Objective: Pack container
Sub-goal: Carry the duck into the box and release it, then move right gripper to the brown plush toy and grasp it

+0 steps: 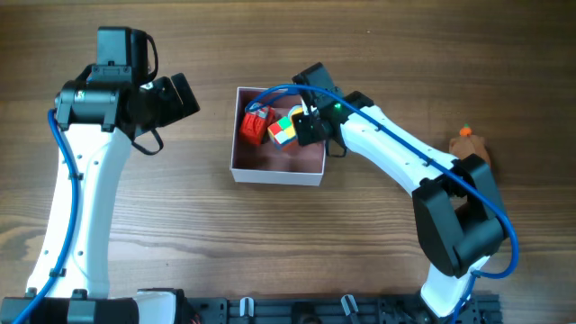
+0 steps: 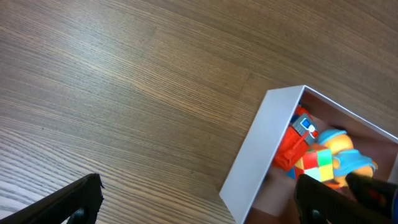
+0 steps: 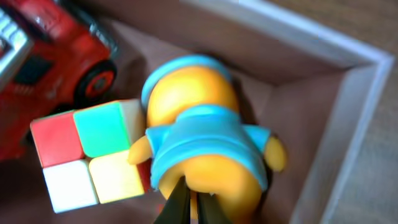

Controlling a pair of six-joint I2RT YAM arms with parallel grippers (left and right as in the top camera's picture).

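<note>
The container (image 1: 277, 173) is a white-walled square box with a dusty pink inside, at the table's middle. In it lie a red toy car (image 1: 253, 125), a colour cube (image 1: 283, 131) and a yellow figure in blue clothes (image 3: 202, 134). My right gripper (image 1: 308, 126) reaches into the box. In the right wrist view its fingers (image 3: 193, 208) are closed, in front of the lower part of the yellow figure beside the cube (image 3: 87, 152). My left gripper (image 1: 184, 97) is open and empty over bare table, left of the box. The left wrist view shows the box wall (image 2: 264, 152).
A small brown and orange toy (image 1: 468, 144) lies on the table at the far right, beyond the right arm's elbow. The wooden table top (image 2: 124, 81) spreads left of the box. The red car (image 3: 50, 56) fills the box's left corner.
</note>
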